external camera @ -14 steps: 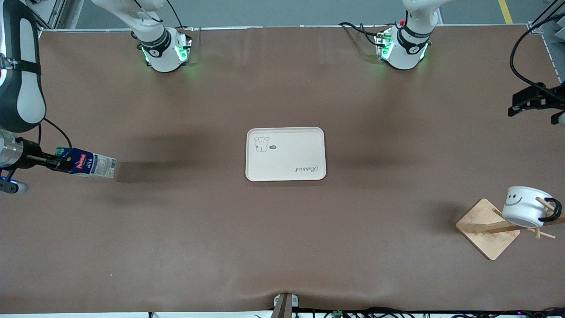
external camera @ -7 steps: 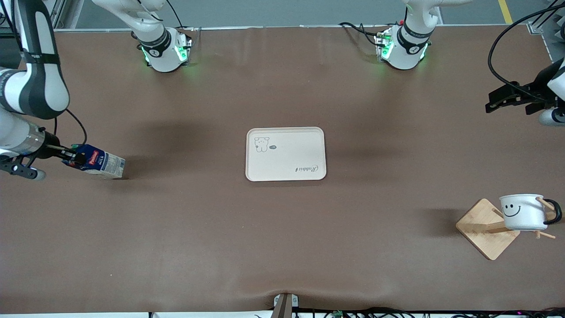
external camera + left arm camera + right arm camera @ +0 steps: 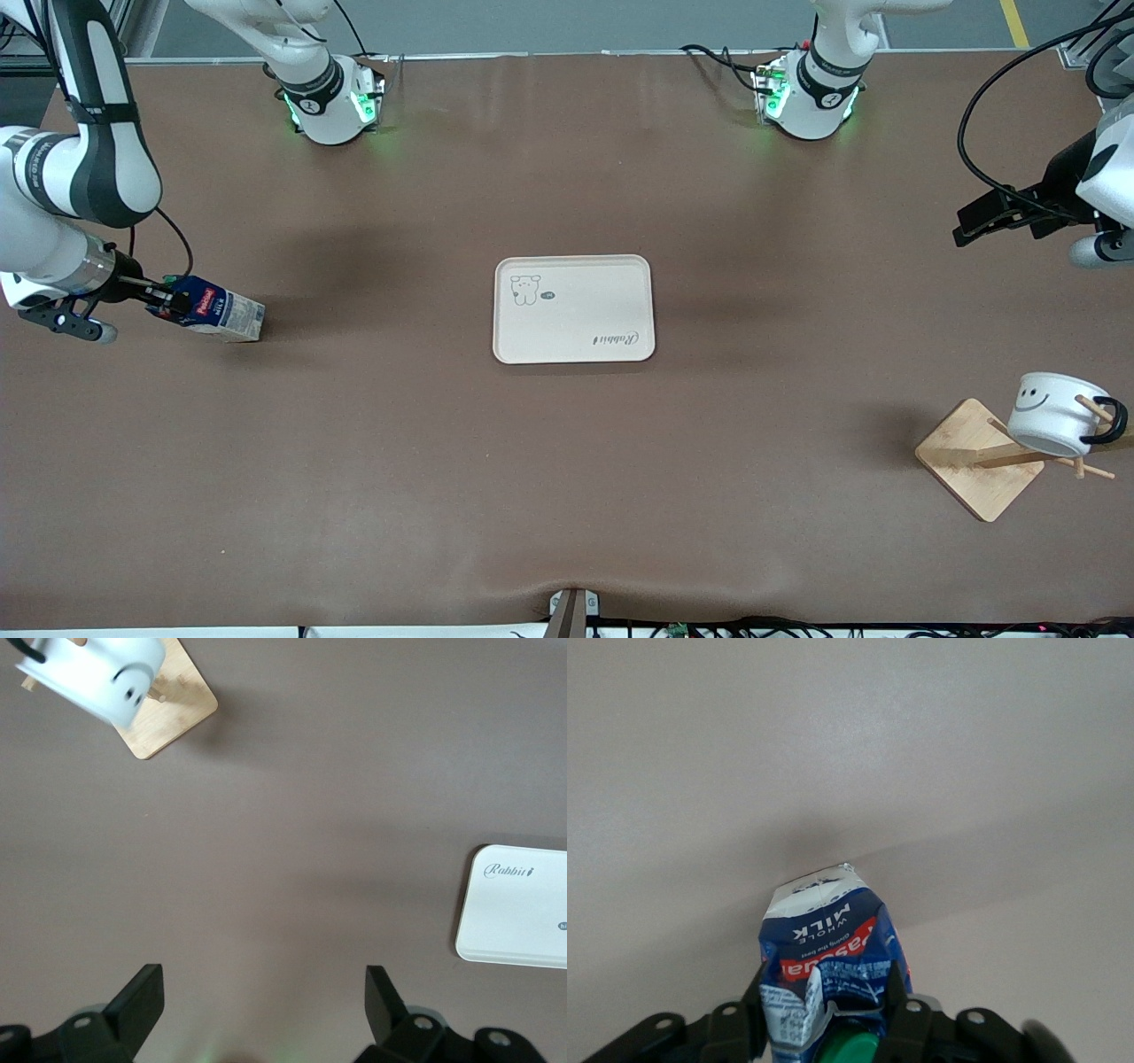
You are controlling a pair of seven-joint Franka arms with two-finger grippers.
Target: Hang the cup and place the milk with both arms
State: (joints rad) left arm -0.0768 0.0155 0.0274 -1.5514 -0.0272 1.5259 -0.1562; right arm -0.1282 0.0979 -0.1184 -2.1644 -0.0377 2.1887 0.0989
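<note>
The dark-blue milk carton (image 3: 215,310) with a green cap is held tilted at the right arm's end of the table, its pale base by the brown cloth. My right gripper (image 3: 168,301) is shut on its top; the right wrist view shows both fingers (image 3: 755,1010) pinching the carton (image 3: 828,957). The white smiley cup (image 3: 1054,414) hangs by its black handle on the wooden rack (image 3: 979,456) at the left arm's end, nearer the front camera. My left gripper (image 3: 974,221) is open and empty, up over the table at that end. The left wrist view shows the cup (image 3: 97,673).
A white rectangular tray (image 3: 573,308) with a bear drawing lies in the middle of the table; its corner shows in the left wrist view (image 3: 514,904). The two arm bases stand at the table's edge farthest from the front camera.
My right gripper has carried the milk carton toward the tray and lower. My left gripper has moved away from the rack toward the table's middle. The cup swings on its peg.
</note>
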